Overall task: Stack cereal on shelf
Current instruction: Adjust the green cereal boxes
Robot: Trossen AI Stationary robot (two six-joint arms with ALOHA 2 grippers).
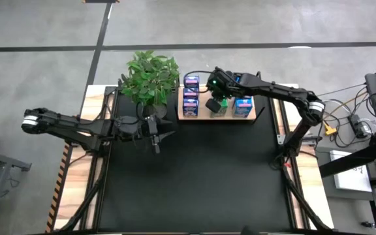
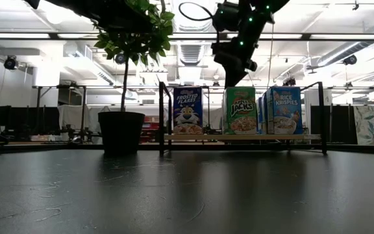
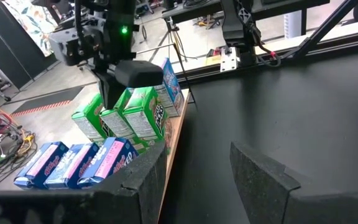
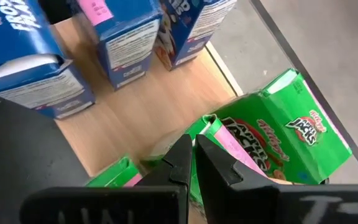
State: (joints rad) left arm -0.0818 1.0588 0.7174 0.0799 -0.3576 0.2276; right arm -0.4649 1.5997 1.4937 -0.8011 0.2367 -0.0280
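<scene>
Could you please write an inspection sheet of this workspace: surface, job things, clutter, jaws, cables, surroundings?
Surface: large black table mat, bare in front.
Job's things: small cardboard cereal boxes stand in colour groups on the light wooden shelf board: dark blue boxes, green boxes, light blue boxes.
Clutter: leafy green potted plant beside the shelf.
Grippers: right gripper over the green boxes, jaws shut, holding nothing; left gripper near the plant, jaws apart and empty.
Cables: loose cables on the floor beyond the right arm.
Surroundings: grey floor, black stands; no person seen.
</scene>
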